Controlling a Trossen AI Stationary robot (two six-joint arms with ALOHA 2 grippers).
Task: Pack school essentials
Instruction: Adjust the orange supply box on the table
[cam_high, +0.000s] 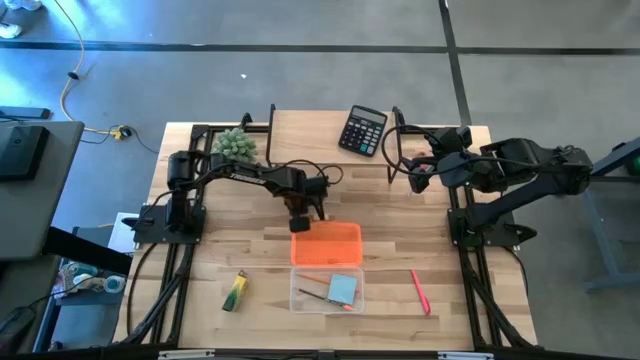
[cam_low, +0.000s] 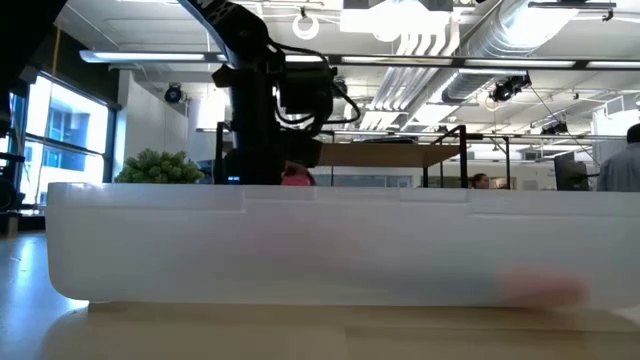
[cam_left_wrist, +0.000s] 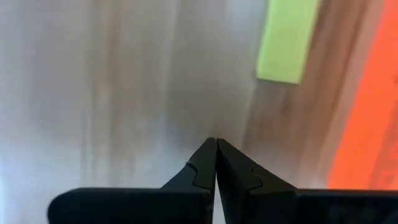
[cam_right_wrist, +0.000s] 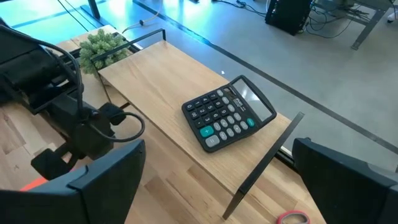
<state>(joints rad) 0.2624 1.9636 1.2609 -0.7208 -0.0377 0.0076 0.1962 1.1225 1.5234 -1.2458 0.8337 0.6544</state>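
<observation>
1. Over the middle of the table, the left gripper (cam_high: 303, 222) hangs just beyond the far edge of the orange lid (cam_high: 326, 244), its jaws pressed together on nothing; the left wrist view shows the two fingers meeting tip to tip above bare wood, with orange at one edge and a blurred yellow-green shape I cannot identify.
2. Far right, the right gripper (cam_high: 418, 172) waits above the table's edge with its jaws spread wide and empty, near the black calculator (cam_high: 362, 130).
3. Step in hand, as I judge it: packing is partly done. The clear plastic box (cam_high: 326, 290) sits at the near middle, touching the lid's near edge, and already holds a light-blue note pad (cam_high: 343, 288) and a thin wooden pencil (cam_high: 316, 295); a small orange bit lies at the box's near edge, too small to name.
4. Still outside the box: the green-yellow marker (cam_high: 234, 292) to its left and the pink pen (cam_high: 419, 291) to its right.
5. Next move, I think, calls for the left jaws to spread before coming down on the marker, or on the lid once everything is in.
6. Count: one box, one lid, one pad, one pencil visible, one marker, one pen, one calculator, one spiky green plant (cam_high: 235, 146) at the far left.
</observation>
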